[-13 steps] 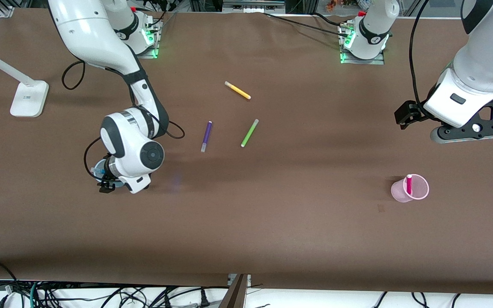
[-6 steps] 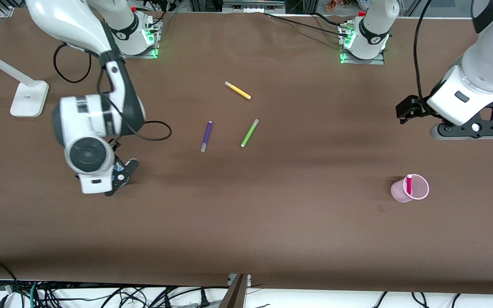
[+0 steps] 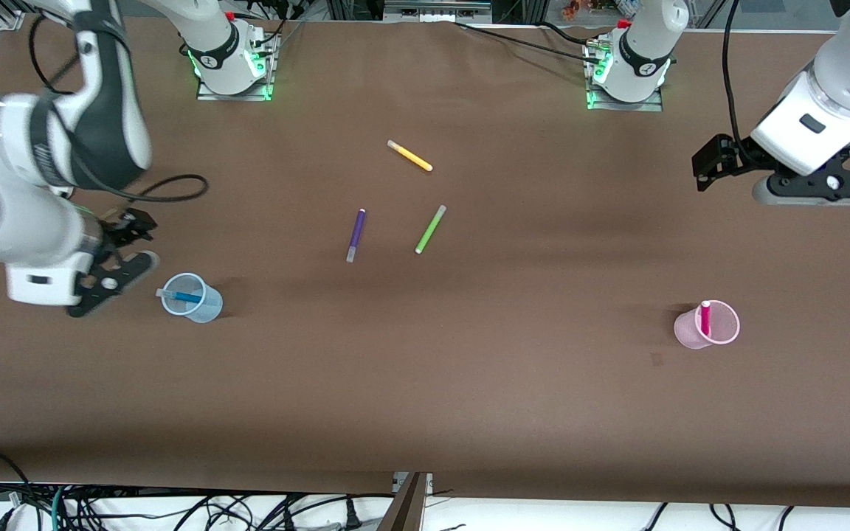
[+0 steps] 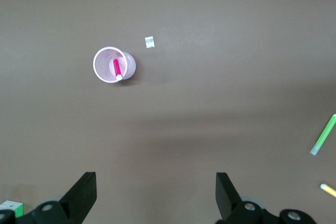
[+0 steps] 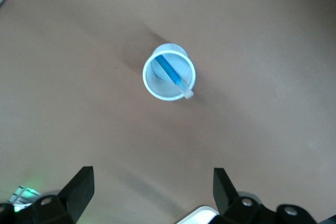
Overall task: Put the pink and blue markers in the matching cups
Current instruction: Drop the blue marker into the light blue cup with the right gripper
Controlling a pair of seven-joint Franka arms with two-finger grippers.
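The pale blue cup (image 3: 191,298) stands at the right arm's end of the table with the blue marker (image 3: 180,296) leaning inside it; both show in the right wrist view, the cup (image 5: 155,85) and the marker (image 5: 173,76). The pale pink cup (image 3: 708,325) stands at the left arm's end with the pink marker (image 3: 705,317) upright in it; the left wrist view shows this cup (image 4: 103,70) and marker (image 4: 117,68). My right gripper (image 3: 109,273) is open and empty, raised beside the blue cup. My left gripper (image 3: 812,193) is open and empty, raised high over bare table.
A purple marker (image 3: 356,234), a lime green marker (image 3: 430,229) and a yellow marker (image 3: 409,155) lie mid-table. A white lamp base shows at the right wrist view's edge (image 5: 202,216). A small paper scrap (image 4: 149,42) lies near the pink cup.
My right gripper has lifted off the blue cup and swung toward the right arm's table end, leaving the blue marker in the cup. My left gripper has drifted slightly sideways.
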